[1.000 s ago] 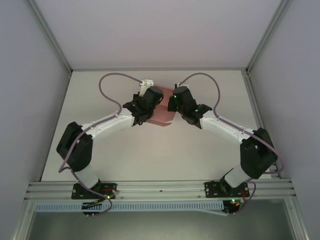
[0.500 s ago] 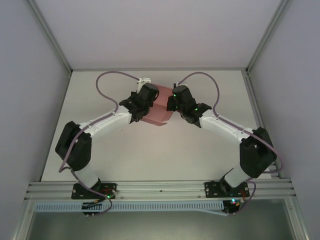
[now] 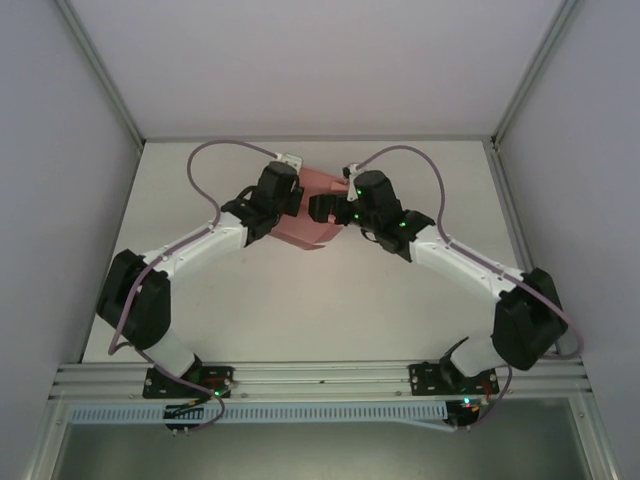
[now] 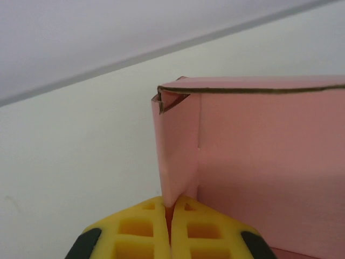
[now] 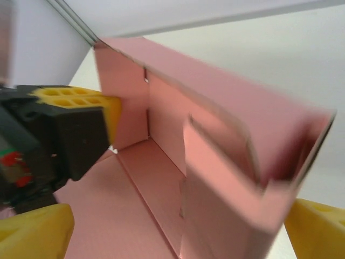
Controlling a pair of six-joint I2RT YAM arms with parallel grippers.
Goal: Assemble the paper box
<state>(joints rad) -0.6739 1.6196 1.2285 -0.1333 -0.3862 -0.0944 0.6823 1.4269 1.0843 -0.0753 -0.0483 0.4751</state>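
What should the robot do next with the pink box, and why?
Probably close the right gripper on the folded wall that stands between its open jaws. The left gripper pinches an end panel of the paper box, steadying it, and that wall looks only partly tucked in.

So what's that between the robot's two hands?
The pink paper box, partly folded up, as the top view shows. The left hand pinches one wall edge; the right hand stands open at its other side.

Pink paper box (image 3: 308,229) partly folded, walls upright, top open.
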